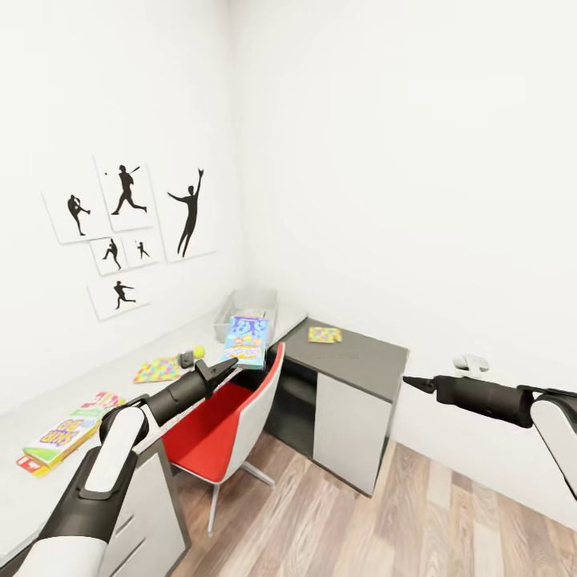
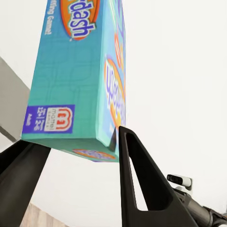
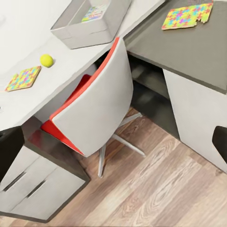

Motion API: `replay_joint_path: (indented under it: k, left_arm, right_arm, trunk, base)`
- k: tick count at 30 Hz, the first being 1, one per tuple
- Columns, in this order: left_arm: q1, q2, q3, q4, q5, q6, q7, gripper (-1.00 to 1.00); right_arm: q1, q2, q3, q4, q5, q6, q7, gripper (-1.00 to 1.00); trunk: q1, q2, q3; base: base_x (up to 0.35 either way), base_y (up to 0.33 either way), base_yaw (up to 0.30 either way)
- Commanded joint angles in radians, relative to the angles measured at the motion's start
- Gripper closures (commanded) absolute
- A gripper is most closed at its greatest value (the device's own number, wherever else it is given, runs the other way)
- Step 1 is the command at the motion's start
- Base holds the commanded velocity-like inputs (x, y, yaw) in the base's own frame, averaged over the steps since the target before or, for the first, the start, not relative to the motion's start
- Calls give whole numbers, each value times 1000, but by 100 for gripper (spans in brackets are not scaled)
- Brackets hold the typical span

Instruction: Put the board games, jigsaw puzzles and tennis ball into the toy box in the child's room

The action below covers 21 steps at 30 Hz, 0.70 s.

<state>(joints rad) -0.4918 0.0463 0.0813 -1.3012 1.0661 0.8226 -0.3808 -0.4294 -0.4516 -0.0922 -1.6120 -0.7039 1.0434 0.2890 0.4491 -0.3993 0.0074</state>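
So from the head view, the left gripper (image 1: 227,367) is pinching a blue board game (image 1: 246,340) upright, just in front of the toy box (image 1: 227,311) at the far end of the table (image 1: 120,381). A tennis ball (image 1: 198,351) and a jigsaw puzzle (image 1: 158,369) lie left of it, with two more game boxes (image 1: 68,433) stacked near the robot. A second puzzle (image 1: 324,334) sits on the dark desk section. The right gripper (image 1: 410,381) hangs over the floor, well apart; I can't tell whether it's spread.

Left wrist view gets what the head view doesn't: the teal box (image 2: 75,80) squeezed between both fingers (image 2: 137,175), "dash" lettering readable.

Right wrist view looks down on the red chair (image 3: 94,106), and something colourful already lies in the tray (image 3: 75,33).
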Motion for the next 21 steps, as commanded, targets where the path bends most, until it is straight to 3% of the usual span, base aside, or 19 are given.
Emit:
replay_joint_path:
  k: [1,17,21]
  left_arm:
    - [-1,0,1,0,6,7,-2,100]
    - [-8,-2,0,1,-5,7,3,100]
    - [-8,-2,0,2,-5,6,5,100]
  right_arm:
    - [0,0,-1,0,9,4,10,-100]
    - [0,2,3,0,9,4,10,-100]
    - [0,2,2,0,9,4,10,-100]
  trunk:
    - [1,-1,0]
    - [1,-1,0]
    - [1,-1,0]
  base:
    - [326,-59,289]
    - [330,-14,292]
    - [332,-1,128]
